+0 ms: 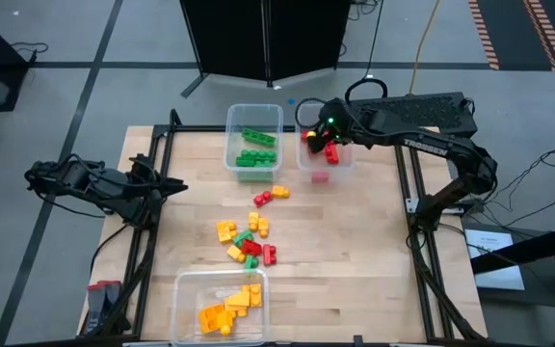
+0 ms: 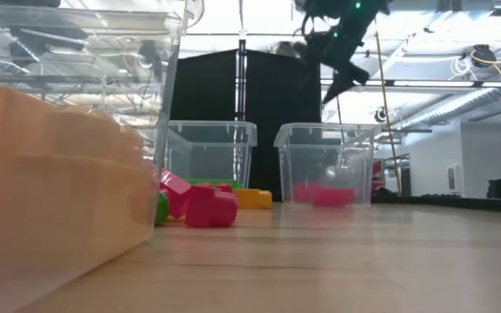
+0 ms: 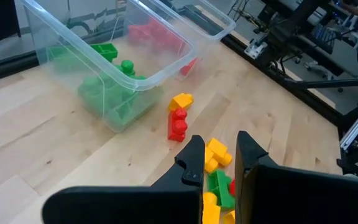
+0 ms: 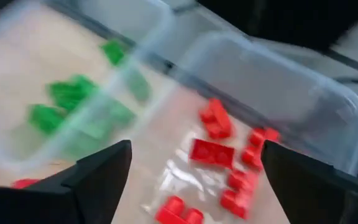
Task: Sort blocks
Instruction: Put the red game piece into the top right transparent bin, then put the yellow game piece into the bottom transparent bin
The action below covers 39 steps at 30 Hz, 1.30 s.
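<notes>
Red blocks (image 4: 219,158) beneath open right tool (image 4: 194,177)

Bright, even ceiling light fills the room; strip lamps glare white behind the clear tubs (image 2: 326,163) in the low view. The tabletop (image 1: 355,251) is evenly lit with only soft shadows. The right wrist view is smeared with motion blur around the right gripper (image 4: 191,171). Up close, the yellow-filled tub (image 2: 50,174) is out of focus.
</notes>
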{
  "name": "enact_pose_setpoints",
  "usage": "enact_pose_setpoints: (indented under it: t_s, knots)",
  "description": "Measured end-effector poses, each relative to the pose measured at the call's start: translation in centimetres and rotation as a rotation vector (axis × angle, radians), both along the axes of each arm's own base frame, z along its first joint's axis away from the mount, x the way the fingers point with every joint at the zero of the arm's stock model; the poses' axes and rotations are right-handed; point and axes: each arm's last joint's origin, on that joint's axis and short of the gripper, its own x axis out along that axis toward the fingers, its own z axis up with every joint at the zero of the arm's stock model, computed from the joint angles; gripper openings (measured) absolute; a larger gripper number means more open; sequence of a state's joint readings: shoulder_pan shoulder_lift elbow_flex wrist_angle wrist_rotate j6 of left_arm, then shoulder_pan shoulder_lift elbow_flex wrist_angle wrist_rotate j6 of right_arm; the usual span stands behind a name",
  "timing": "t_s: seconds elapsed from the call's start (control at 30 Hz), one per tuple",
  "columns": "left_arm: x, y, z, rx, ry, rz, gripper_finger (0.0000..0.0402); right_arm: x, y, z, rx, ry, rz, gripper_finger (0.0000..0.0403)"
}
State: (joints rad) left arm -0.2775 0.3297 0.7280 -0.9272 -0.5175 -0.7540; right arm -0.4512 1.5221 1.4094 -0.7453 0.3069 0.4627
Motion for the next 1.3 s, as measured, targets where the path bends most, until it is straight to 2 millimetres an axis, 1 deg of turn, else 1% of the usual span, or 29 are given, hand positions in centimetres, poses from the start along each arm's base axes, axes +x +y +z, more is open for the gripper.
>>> enact_pose_setpoints:
  t_s: [0.07,0.1,0.17,0.23,0.3,0.37,0.47,0.53,0.63,0.7,0.8,0.9,1.03,1.1,1.17,1.3]
  knots:
    - [0.0,0.0,0.0,-0.003,-0.001,0.001,0.0,0.2,0.7,1.0,-0.009,-0.058,0.12,0.0344]
    - [0.0,0.0,0.0,-0.012,-0.004,0.006,0.0,0.5,1.3,1.5,-0.005,-0.094,0.199,0.034]
    - [0.0,0.0,0.0,-0.021,-0.005,0.011,0.0,1.3,3.3,2.3,0.017,-0.176,0.369,0.0337]
    - [0.0,0.0,0.0,-0.021,-0.005,0.011,0.0,2.2,5.7,2.4,0.029,-0.182,0.503,0.0336]
    - [0.0,0.0,0.0,-0.021,-0.005,0.011,0.0,3.1,7.9,1.8,0.005,-0.126,0.591,0.0336]
    - [0.0,0.0,0.0,-0.022,-0.005,0.011,0.0,4.1,9.7,0.7,-0.04,-0.048,0.639,0.0336]
    - [0.0,0.0,0.0,-0.022,-0.005,0.011,0.0,5.8,11.4,-1.7,-0.093,0.079,0.66,0.0336]
    - [0.0,0.0,0.0,-0.021,-0.005,0.012,0.0,6.9,11.8,-3.7,-0.088,0.124,0.668,0.0336]
    - [0.0,0.0,0.0,-0.021,-0.006,0.014,0.0,8.1,11.3,-7.1,-0.042,0.144,0.665,0.0336]
    - [0.0,0.0,0.0,-0.021,-0.006,0.014,0.0,8.4,11.2,-9.2,-0.03,0.146,0.651,0.0336]
    - [0.0,0.0,0.0,-0.021,-0.006,0.015,0.0,8.7,10.9,-11.4,-0.044,0.112,0.639,0.0336]
    - [0.0,0.0,0.0,-0.021,-0.006,0.014,0.0,8.9,10.5,-12.0,-0.079,0.051,0.628,0.0336]
    - [0.0,0.0,0.0,-0.019,-0.006,0.017,0.0,9.3,10.3,-12.9,-0.15,0.088,0.658,0.0336]
    - [0.0,0.0,0.0,-0.018,-0.006,0.019,0.0,9.5,10.3,-13.4,-0.148,0.089,0.665,0.0336]
    - [0.0,0.0,0.0,-0.017,-0.006,0.021,0.0,9.7,10.6,-13.9,-0.145,0.099,0.659,0.0336]
    - [0.0,0.0,0.0,-0.017,-0.006,0.021,0.0,9.7,11.5,-14.1,-0.188,0.129,0.609,0.0336]
